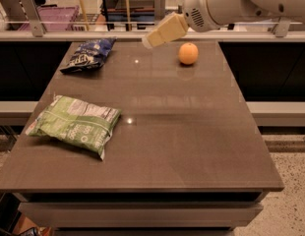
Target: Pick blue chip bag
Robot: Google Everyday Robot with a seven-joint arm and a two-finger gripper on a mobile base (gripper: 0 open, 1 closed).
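Note:
The blue chip bag [88, 54], small, crinkled and dark blue with white markings, lies at the far left corner of the brown table [192, 141]. My gripper [148, 42] hangs from the white arm at the top right. It is above the far middle of the table, to the right of the blue bag and apart from it, with nothing seen in it.
A larger light-green chip bag [76, 124] lies near the table's left edge. An orange [188, 53] sits at the far right of the table, just right of the gripper. A rail and shelves stand behind the table's far edge.

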